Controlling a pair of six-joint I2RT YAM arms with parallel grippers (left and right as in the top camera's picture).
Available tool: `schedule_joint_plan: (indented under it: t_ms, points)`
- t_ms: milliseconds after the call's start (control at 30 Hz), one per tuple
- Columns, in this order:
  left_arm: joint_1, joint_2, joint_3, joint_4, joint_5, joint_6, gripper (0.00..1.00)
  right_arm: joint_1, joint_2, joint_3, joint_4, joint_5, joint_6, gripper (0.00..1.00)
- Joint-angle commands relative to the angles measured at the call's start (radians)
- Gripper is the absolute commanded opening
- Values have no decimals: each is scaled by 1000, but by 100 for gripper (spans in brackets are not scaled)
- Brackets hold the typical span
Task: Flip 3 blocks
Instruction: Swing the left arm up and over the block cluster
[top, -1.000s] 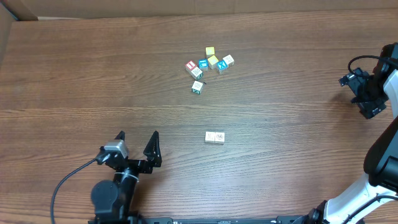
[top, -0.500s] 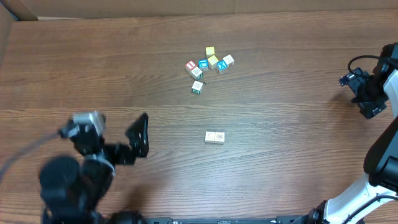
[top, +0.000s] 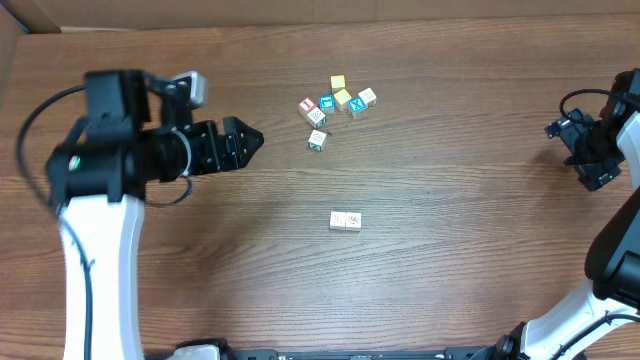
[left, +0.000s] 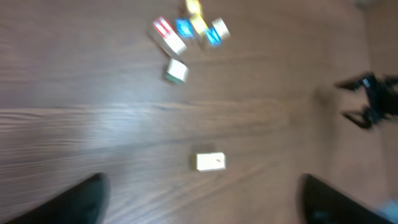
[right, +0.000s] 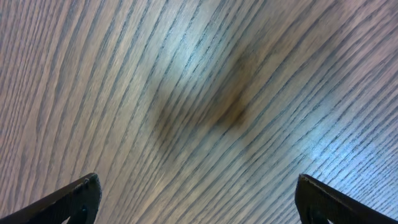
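From overhead, we see the left gripper (top: 250, 140) held out over the table (top: 450, 270) on the left half, pointing towards a loose cluster of cubes (top: 338, 101) near the upper middle. From this angle we cannot tell how wide its jaws stand. A pale block with green marks (top: 318, 140) sits just below that cluster, apart from it and nearest the gripper tip. A pair of pale blocks (top: 345, 221) lies side by side and touching, well below, near the table's middle. The right gripper (top: 570, 145) hangs at the far right edge, well away from every cube. In the left wrist view, blurred, we see the left gripper (left: 200, 183) with its two dark fingers (left: 84, 199) in the bottom corners, spread wide with nothing held. The pair of pale blocks (left: 210, 162) shows between and beyond them, the pale block with green marks (left: 176, 71) farther up, and the cluster of cubes (left: 189, 30) at the top. In the right wrist view, the right gripper (right: 199, 190) is spread just as wide, its fingers (right: 74, 199) low in the corners over bare wood (right: 199, 93), gripping nothing.
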Motion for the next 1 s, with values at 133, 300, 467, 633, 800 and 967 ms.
schedule_joint_plan:
  t_ms: [133,300,467,633,800,967]
  points:
    - [-69,198,24,-23,68,-18,4,0,3,15,3,10,-3,100]
    - [-156,238,24,-21,-174,-95,4,0,3,15,3,10,-3,100]
    - [-235,241,24,12,-359,-156,20,0,3,15,3,10,-3,100]
    - [-288,242,23,42,-442,-190,52,0,3,15,3,10,-3,100]
    - [-320,243,11,79,-468,-209,58,0,3,15,3,10,-3,100]
    - [-332,258,5,94,-468,-213,61,0,3,15,3,10,-3,100]
